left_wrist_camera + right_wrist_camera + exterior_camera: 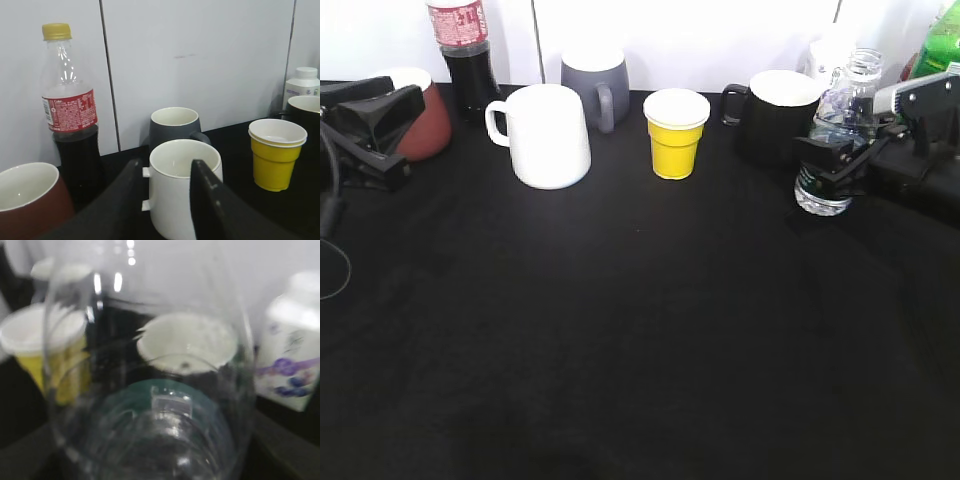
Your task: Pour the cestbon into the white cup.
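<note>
Here the right gripper (832, 152) is clamped on the small clear plastic bottle (842, 110), upright, its cap off, well to the right of the large white ceramic mug (544, 135); left gripper (380, 130) spread apart, idle beside that mug.

Across the lower two thirds of the exterior frame the black surface (640, 350) lies bare, so you have open room there. The upper part is crowded: the white cup (545, 135) stands upper left of centre, with a grey mug (595, 85) just behind it and a cola bottle (465, 55) to its left. A yellow cup (676, 132) stands between the white cup and a black mug (775, 115). At far left, a red-brown cup (420, 115) sits beside the left gripper (375, 140).
</note>
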`<state>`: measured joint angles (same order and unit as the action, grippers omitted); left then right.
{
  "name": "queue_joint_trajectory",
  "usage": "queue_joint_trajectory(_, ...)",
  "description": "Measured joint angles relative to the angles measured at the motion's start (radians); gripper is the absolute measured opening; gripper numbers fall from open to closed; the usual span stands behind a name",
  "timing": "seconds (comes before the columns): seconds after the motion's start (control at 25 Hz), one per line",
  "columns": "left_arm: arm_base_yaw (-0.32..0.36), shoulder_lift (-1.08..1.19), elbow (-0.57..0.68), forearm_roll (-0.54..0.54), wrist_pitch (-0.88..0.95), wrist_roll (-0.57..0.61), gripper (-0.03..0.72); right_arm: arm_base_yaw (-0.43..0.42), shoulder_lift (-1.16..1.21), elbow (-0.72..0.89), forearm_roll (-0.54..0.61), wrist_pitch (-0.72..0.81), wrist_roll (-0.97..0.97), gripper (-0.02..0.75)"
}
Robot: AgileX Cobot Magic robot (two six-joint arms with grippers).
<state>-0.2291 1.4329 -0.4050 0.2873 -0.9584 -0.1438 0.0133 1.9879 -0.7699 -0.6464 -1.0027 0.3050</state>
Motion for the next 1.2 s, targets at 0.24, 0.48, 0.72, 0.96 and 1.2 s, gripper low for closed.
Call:
queue_joint_trajectory(0.24, 0.0, 0.0, 0.0, 0.001, 0.0, 0.0, 0.251, 0.0, -0.058, 0.05, -0.024, 0.111, 0.122, 0.671)
queue_joint_trajectory(0.48, 0.0, 0.0, 0.0, 0.002, 0.109, -0.013, 0.251, 0.0, -0.218, 0.064, -0.074, 0.498, 0.192, 0.668)
queue_joint_trajectory(0.72, -0.001, -0.035, -0.024, 0.04, 0.477, -0.157, 0.251, 0.0, -0.45, 0.105, -0.286, 0.747, 0.503, 0.627)
queue_joint_trajectory(0.96, -0.122, -0.148, -0.369, -0.102, 1.338, -0.182, 0.251, 0.178, -0.664, 0.106, -0.077, 1.33, 0.644, 0.596)
queue_joint_trajectory(1.2, -0.209, -0.538, -0.397, -0.107, 1.695, -0.184, 0.251, 0.388, -1.217, 0.106, 0.331, 1.618, 0.206, 0.596)
